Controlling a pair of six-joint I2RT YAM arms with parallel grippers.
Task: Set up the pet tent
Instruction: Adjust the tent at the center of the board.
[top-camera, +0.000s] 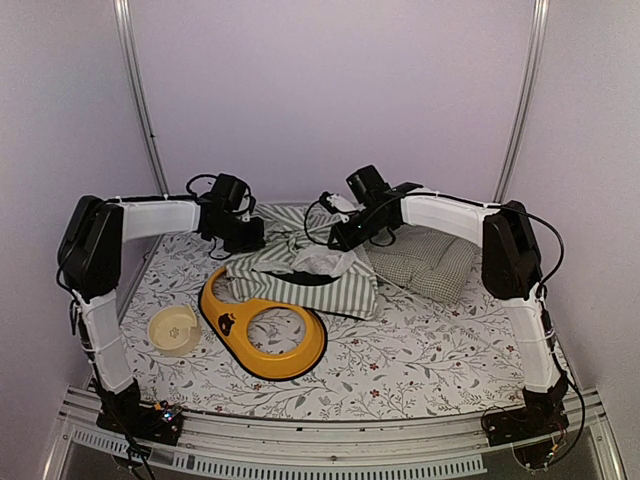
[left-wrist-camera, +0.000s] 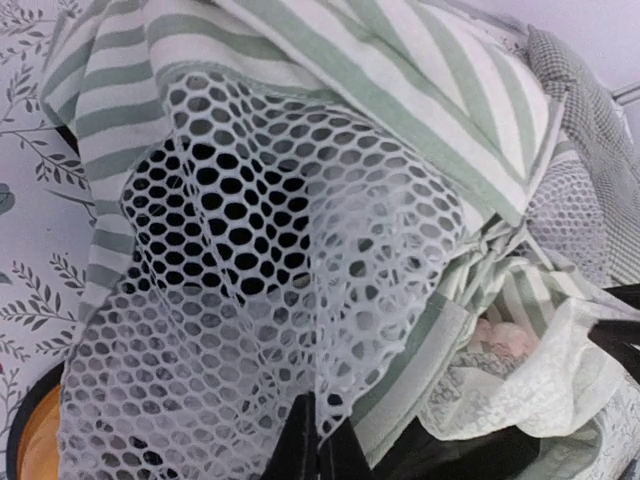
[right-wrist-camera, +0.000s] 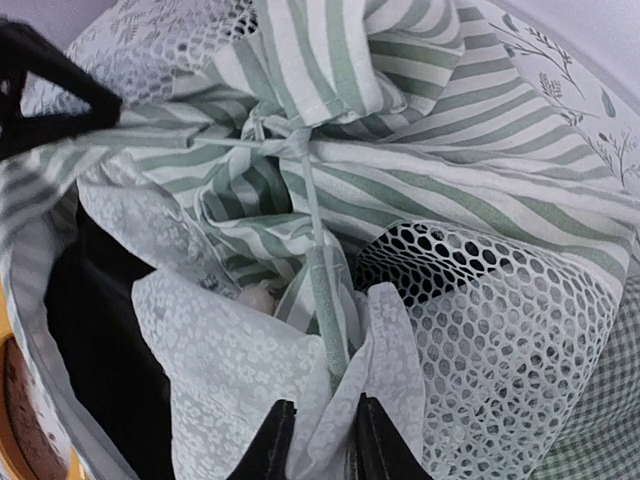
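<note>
Left wrist: pet tent (left-wrist-camera: 400, 90) mesh half-hides left tool (left-wrist-camera: 318, 452) tips.

I see a cream bowl (top-camera: 173, 330) just beside a yellow ring-shaped tray (top-camera: 218, 300) on floral cloth (top-camera: 420, 350), with a green-checked cushion (top-camera: 425, 262) well apart

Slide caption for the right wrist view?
Right tool pinches white fabric of the crumpled striped pet tent beside its mesh flap.
</note>
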